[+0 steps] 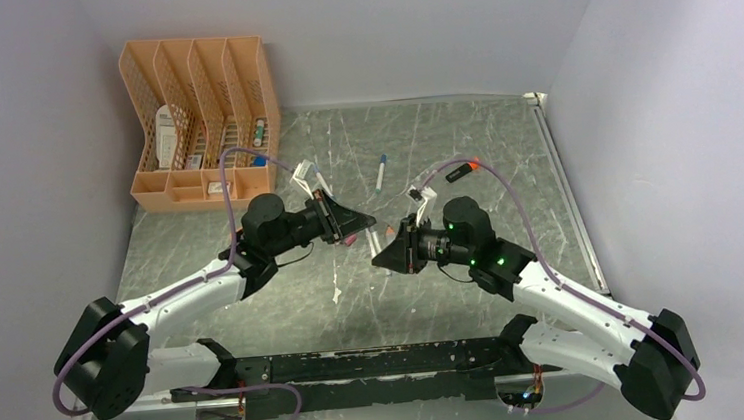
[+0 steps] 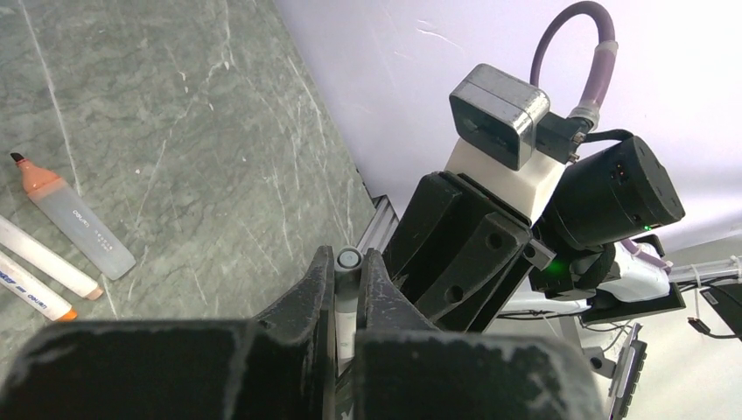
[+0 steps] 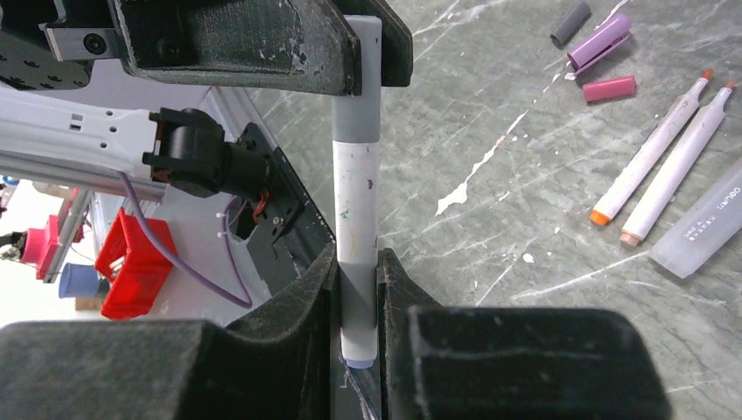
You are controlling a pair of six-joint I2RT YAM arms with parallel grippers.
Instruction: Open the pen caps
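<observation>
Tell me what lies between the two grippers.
A pen: its white barrel spans the gap from the right gripper to the grey cap gripped by the left gripper, clearest in the right wrist view.

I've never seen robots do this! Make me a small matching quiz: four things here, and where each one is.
Things:
1 light grey cap
2 white barrel
3 pink cap
4 orange rack

Places:
A loose on the table
B in the left gripper
C far left corner
D in the right gripper

Pairs: 1-B, 2-D, 3-A, 4-C
</observation>
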